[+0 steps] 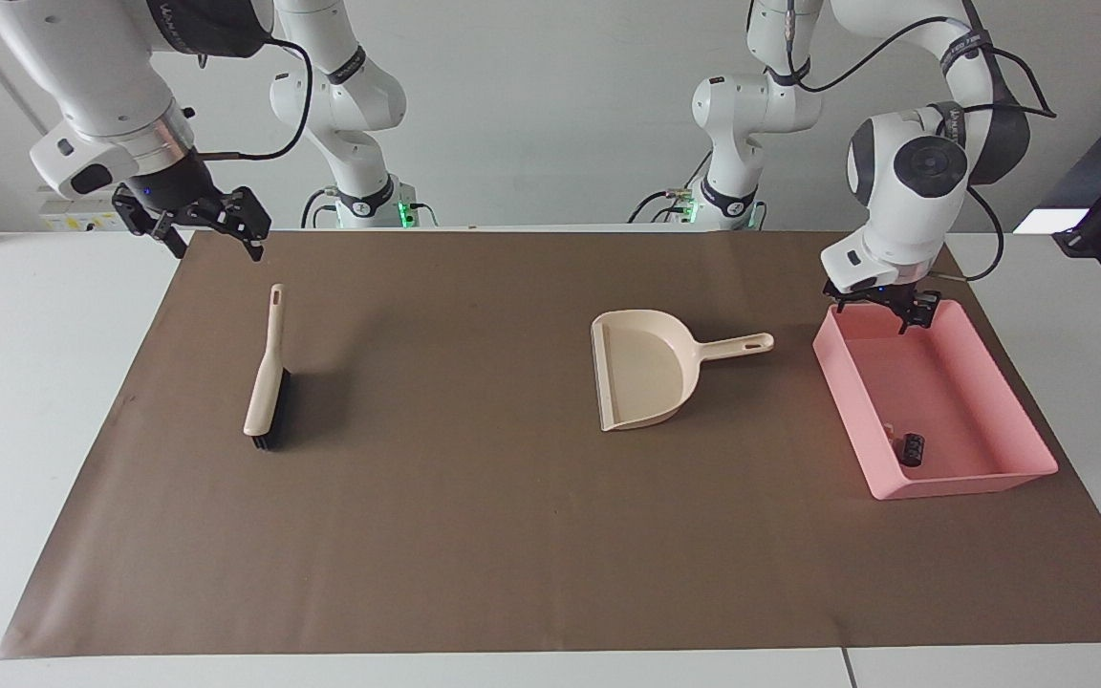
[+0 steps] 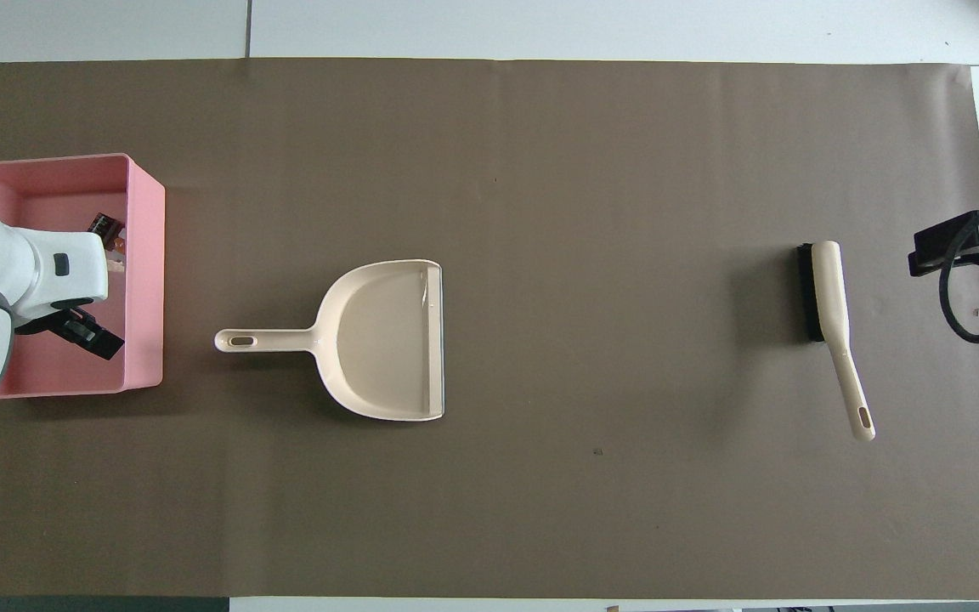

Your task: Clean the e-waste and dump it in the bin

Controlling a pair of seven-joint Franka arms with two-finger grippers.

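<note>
The pink bin (image 1: 842,382) (image 2: 145,255) lies at the left arm's end of the brown mat. Inside it rest the e-waste pieces: a small black block (image 1: 912,447) (image 2: 104,227) and, beside it, a whitish bit (image 1: 888,430) (image 2: 116,249). My left gripper (image 1: 880,311) (image 2: 65,327) hangs open over the bin, holding nothing. Over the middle of the mat's edge at the right arm's end, my right gripper (image 1: 213,239) (image 2: 944,246) waits open and empty.
A beige dustpan (image 1: 646,377) (image 2: 387,340) lies flat mid-mat, its handle pointing at the bin. A beige brush with black bristles (image 1: 269,382) (image 2: 825,293) lies near the right arm's end. White table borders the mat.
</note>
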